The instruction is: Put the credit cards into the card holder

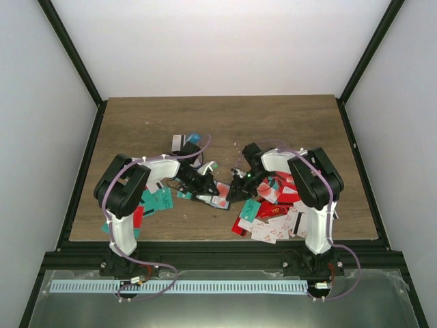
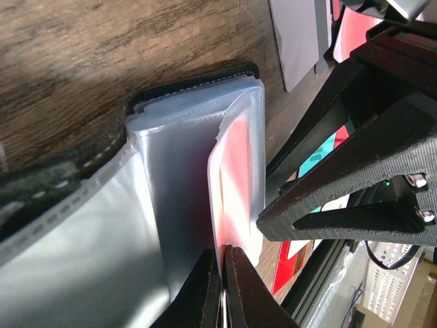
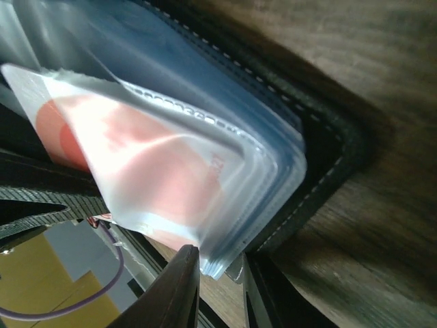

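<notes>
Left gripper (image 2: 222,283) jaws pinched together on a clear sleeve (image 2: 254,137) of the black stitched folding card holder (image 2: 198,76), red-and-white credit card (image 3: 157,171) inside that sleeve, right gripper (image 3: 222,287) jaws opening at the sleeves' corner

Left wrist: card holder (image 2: 194,83) runs off the left and bottom edges. Red card (image 2: 235,171) is hazy behind its plastic sleeve (image 2: 157,184). Left pincer (image 2: 221,263) is cut by the bottom edge, grey card (image 2: 297,41) by the top.

Right wrist: the red card's print is blurred, unreadable. Right pincer (image 3: 220,265) is cut off at the bottom; can't tell if it grips the sleeve corner.

Top view: holder mostly hidden under both pincers. Left card pile (image 1: 160,199) sits partly under left arm (image 1: 126,188), right card pile (image 1: 273,222) partly under right arm (image 1: 314,181). Markings too small to tell.
</notes>
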Controlling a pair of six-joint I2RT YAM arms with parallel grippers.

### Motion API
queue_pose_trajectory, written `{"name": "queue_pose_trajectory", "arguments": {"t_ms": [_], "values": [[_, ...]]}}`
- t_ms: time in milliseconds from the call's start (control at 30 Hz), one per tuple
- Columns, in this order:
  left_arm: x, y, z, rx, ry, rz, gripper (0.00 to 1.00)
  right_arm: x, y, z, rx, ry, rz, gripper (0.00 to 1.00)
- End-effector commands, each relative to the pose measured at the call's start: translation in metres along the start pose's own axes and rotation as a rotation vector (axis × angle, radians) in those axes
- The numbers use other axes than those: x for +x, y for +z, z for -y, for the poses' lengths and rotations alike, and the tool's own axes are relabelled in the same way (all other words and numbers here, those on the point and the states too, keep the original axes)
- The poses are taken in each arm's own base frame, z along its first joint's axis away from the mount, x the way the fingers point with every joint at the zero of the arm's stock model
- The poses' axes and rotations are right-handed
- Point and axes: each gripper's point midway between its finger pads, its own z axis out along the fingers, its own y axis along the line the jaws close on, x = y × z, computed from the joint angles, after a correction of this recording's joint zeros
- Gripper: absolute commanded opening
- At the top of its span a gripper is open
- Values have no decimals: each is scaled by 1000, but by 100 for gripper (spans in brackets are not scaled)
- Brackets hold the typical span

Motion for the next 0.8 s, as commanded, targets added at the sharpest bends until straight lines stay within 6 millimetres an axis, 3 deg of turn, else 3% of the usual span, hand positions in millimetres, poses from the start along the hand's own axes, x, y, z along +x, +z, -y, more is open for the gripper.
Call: {"name": "queue_pose_trajectory", "arguments": {"t_ms": [0, 333, 767], "values": [[17, 17, -14, -41, -70, -60, 4, -63, -13, 33, 213, -134, 202, 22], [2, 15, -9, -18, -201, 41, 10, -69, -29, 14, 123, -154, 230, 28], [8, -13, 5, -101, -213, 65, 45, -58, -58, 1, 86, -152, 271, 31]]}}
